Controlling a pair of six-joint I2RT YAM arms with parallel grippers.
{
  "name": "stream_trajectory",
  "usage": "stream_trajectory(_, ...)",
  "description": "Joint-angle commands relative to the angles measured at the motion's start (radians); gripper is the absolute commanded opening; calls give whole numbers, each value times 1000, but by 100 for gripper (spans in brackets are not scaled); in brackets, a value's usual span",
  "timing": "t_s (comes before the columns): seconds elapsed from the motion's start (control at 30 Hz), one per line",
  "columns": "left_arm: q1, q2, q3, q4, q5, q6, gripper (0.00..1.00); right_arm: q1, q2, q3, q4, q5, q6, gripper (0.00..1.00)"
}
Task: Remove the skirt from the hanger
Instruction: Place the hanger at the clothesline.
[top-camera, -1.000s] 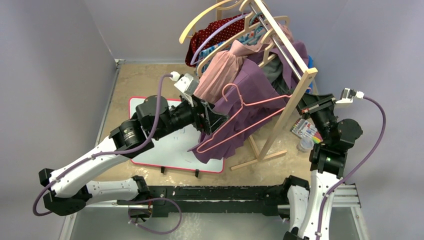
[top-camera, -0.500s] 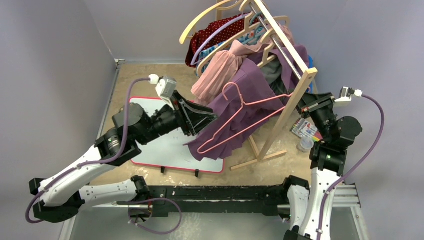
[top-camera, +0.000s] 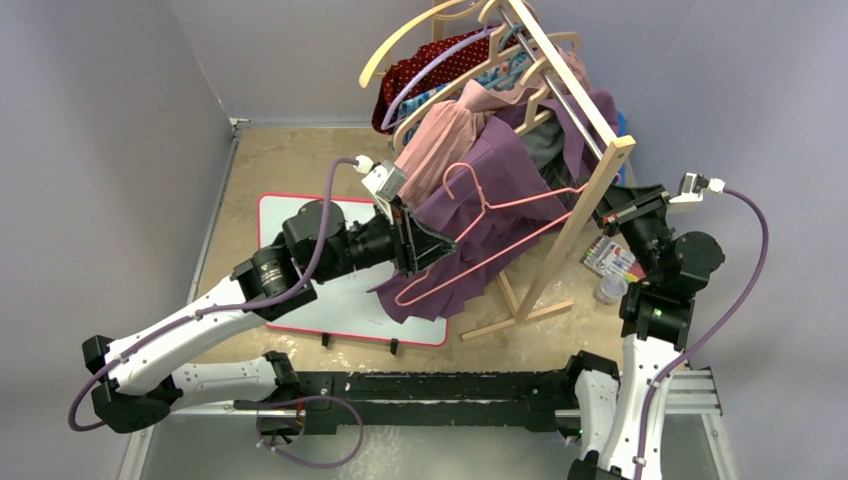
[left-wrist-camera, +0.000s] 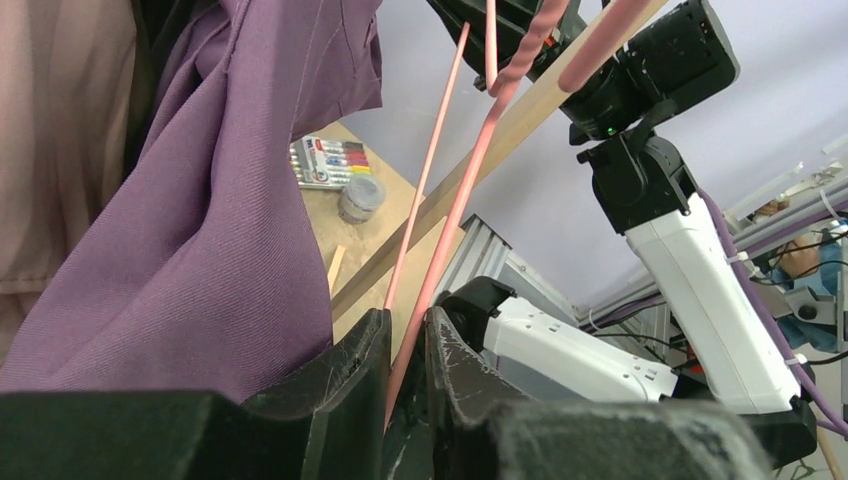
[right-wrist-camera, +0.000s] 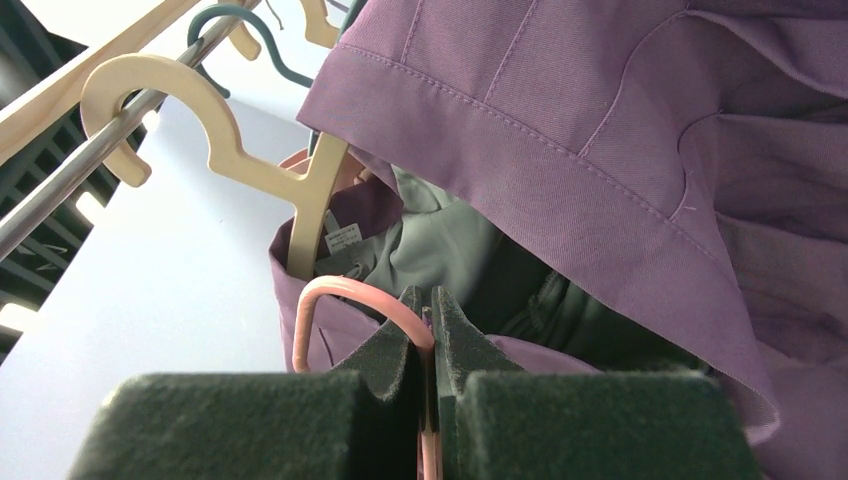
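right gripper (right-wrist-camera: 428, 330) pinched shut on hanger (right-wrist-camera: 340, 292) end. left gripper (left-wrist-camera: 400, 350) jaws nearly closed round its bar, grip unclear. skirt (left-wrist-camera: 220, 230) off hanger, just beside left gripper, the nearer one; bar runs toward right gripper.

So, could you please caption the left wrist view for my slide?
Left end effector straddling the thin pink wire hanger beside the draped purple fabric skirt.
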Motion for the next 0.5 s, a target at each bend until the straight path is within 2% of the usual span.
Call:
stream_trajectory(0.0,0,-31,-13,-11,14,16,18,4,-9,19,54,-14,-1,0)
stream_trajectory(0.27,0,-45,-28,-39,17,24,22,4,-14,26,48,-10,-7,0)
stream_trajectory(0.37,0,-39,-17,-9,17,27,3,3,-17,29,38,-4,-42,0)
stream_trajectory(0.47,0,-26,41,-22,-10,61,0,3,-23,51,-31,24,-110,0)
